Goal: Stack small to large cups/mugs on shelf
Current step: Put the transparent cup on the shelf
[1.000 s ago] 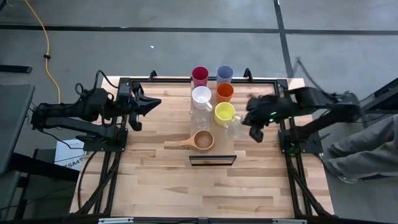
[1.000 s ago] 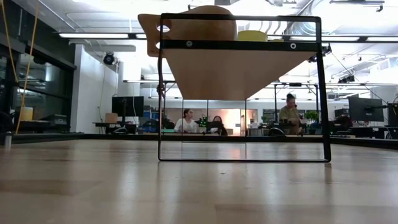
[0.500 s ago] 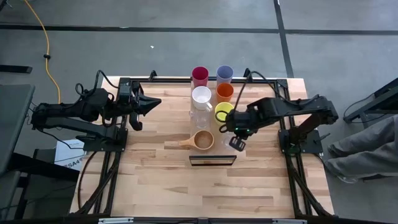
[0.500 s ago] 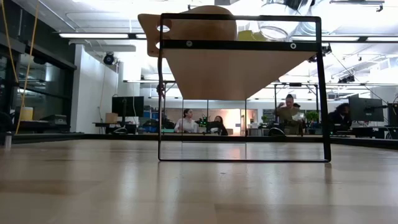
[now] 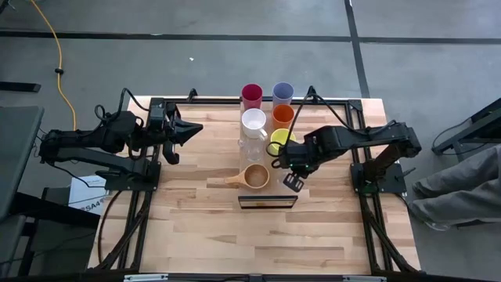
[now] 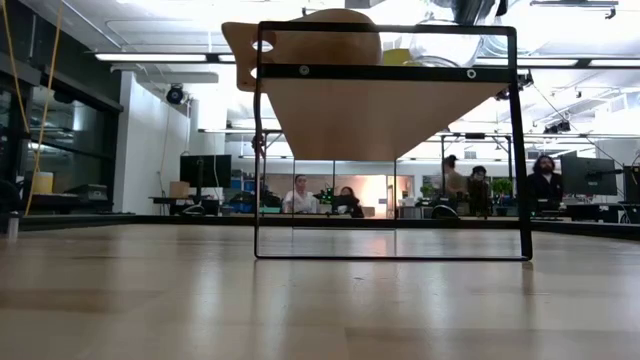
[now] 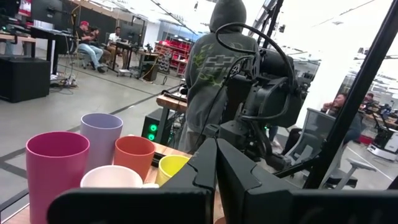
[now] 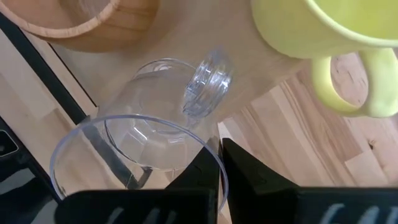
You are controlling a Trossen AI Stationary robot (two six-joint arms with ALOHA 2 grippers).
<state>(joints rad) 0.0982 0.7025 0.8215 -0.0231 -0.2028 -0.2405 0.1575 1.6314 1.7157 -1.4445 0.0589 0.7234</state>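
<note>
The shelf (image 5: 267, 201) runs down the table's middle, and the cups stand on it in two rows: crimson (image 5: 251, 95), lavender (image 5: 282, 92) and orange (image 5: 282, 116) tumblers, a white mug (image 5: 254, 121), a yellow mug (image 5: 279, 141), a clear glass (image 5: 252, 149) and the wooden handled cup (image 5: 254, 176). My right gripper (image 5: 286, 167) points down over the shelf's right side, shut on a second clear glass (image 8: 149, 143) between the wooden cup (image 8: 93, 22) and the yellow mug (image 8: 323, 37). My left gripper (image 5: 192, 128) hangs shut and level over the table's left side. My right gripper holds the clear glass by its rim wall (image 8: 219, 163), one finger (image 8: 202, 171) inside and the other outside, coming from above. The glass hangs tilted below the fingers, base (image 8: 208, 87) toward the shelf board. Whether the base touches the board I cannot tell.
The yellow mug's handle (image 8: 348, 87) overhangs the shelf's right edge above the striped tabletop (image 5: 235, 235). In the low view the glass (image 6: 445, 45) shows to the right of the wooden cup (image 6: 310, 35). People sit and stand beyond the table; a leg (image 5: 462, 188) shows at the right.
My right gripper has come from the table's right side toward the shelf and gone down, tipping from slanted to nearly straight down, carrying the clear glass. The glass now hangs over the shelf beside the wooden cup.
</note>
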